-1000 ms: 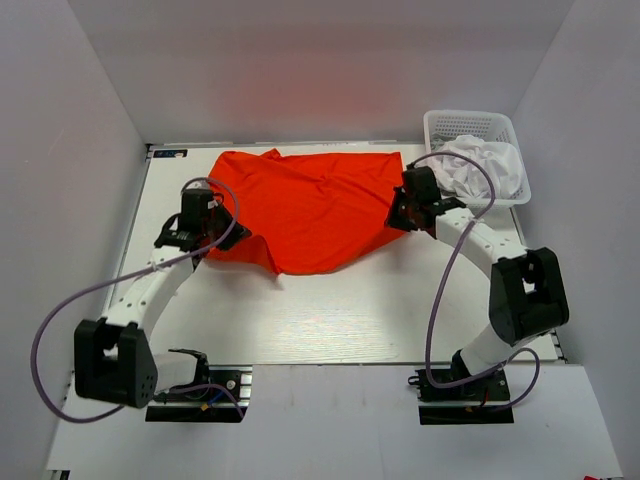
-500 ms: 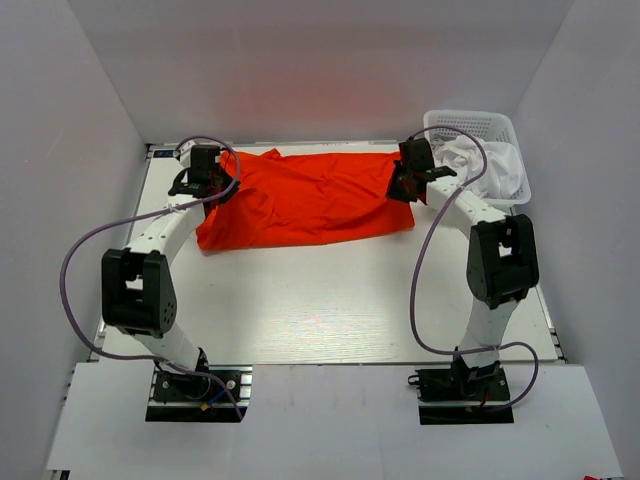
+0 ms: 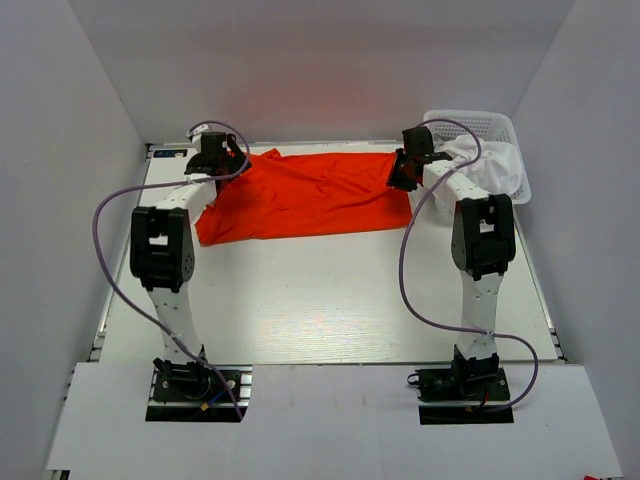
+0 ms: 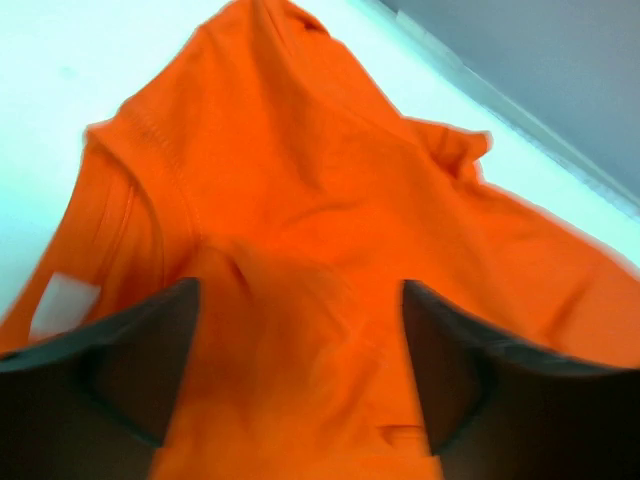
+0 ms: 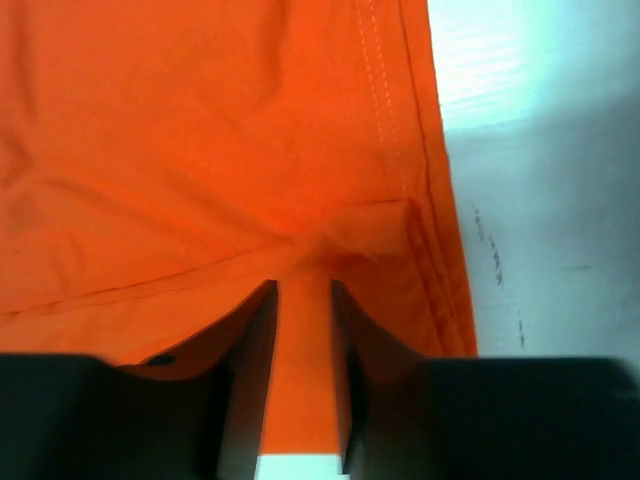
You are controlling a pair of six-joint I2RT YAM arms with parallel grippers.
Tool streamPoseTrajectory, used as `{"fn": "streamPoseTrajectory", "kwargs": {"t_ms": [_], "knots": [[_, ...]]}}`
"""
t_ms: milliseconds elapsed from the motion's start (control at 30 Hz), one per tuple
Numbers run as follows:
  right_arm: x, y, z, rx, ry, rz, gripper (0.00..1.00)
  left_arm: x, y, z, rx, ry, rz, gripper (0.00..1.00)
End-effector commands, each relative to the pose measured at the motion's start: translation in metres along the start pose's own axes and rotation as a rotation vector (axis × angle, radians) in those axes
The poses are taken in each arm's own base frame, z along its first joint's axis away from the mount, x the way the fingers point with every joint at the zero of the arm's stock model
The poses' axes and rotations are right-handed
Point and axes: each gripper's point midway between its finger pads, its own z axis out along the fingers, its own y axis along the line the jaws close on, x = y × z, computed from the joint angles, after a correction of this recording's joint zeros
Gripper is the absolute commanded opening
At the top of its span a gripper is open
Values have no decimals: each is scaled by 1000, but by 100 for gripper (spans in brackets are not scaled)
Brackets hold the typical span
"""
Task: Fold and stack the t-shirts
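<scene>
Grey walls (image 3: 60, 150) are seen on three sides of a white table (image 3: 330, 310). An orange-red t-shirt (image 3: 310, 195) is laid flat across the far part of the table. It is spread as a long strip from left to right, and its left end reaches a bit nearer than the rest.

Two white and black arms are stretched out from the near edge. The left arm (image 3: 160, 250) is reached to the left end of the strip, and the right arm (image 3: 483, 240) to the right end. A thin purple cable (image 3: 100, 240) is looped beside each arm.

A white basket (image 3: 470, 122) full of holes is set in the far right corner. A white t-shirt (image 3: 490, 165) is bunched up inside it and is spilled over its near rim.

The left claw (image 3: 220, 165) is held over the far left corner of the orange-red t-shirt. In the left wrist view its two dark fingers (image 4: 130, 370) are spread wide and nothing is gripped. Rumpled orange cloth is seen below them, with a small white label (image 4: 65, 303) by the left finger.

The right claw (image 3: 403, 175) is placed at the right edge of the same shirt. Its fingers (image 5: 245, 390) are parted only a little. Orange cloth is seen in the narrow gap, with a small bunch gathered at the tips, and no squeeze on it is seen. A line of stitching (image 5: 385, 100) is seen along the hem.
</scene>
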Motion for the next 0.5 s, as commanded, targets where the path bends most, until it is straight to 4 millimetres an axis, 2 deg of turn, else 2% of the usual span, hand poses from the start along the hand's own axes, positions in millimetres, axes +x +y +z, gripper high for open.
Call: {"fn": "streamPoseTrajectory", "kwargs": {"t_ms": [0, 67, 100, 133, 167, 200, 233, 267, 300, 333, 367, 433, 467], "knots": [[-22, 12, -2, -48, -38, -11, 36, -36, -28, 21, 116, -72, 141, 100], [-25, 19, -7, -74, -53, -31, 47, -19, -23, 35, 88, 11, 156, 100], [-28, 23, -13, -89, -65, -42, 50, -29, -28, 31, 94, 0, 164, 100], [-21, 23, -16, -99, -59, -52, 55, -35, -31, 23, 97, -6, 153, 100], [-21, 25, -17, -106, -69, -58, 55, -27, -28, 25, 99, 12, 156, 100], [-20, 35, -25, -155, -72, -75, 60, -28, -25, 10, 104, 3, 154, 100], [-4, 31, -26, -159, -46, -83, 75, -29, -24, 1, 111, -8, 138, 100], [-10, 42, -31, -196, -84, -95, 90, -35, -27, -7, 133, -44, 132, 100], [-1, 47, -31, -228, -64, -97, 90, -15, -13, -11, 116, -14, 120, 100], [13, 40, -28, -223, -33, -81, 90, -24, -16, -29, 137, -47, 90, 100], [13, 44, -26, -250, -41, -71, 90, -3, -12, -30, 160, -25, 97, 100], [27, 41, -21, -254, -12, -69, 90, 15, -8, -36, 181, 16, 74, 100], [29, 42, -20, -256, -11, -72, 90, 36, 1, -36, 158, 65, 72, 100]]}}
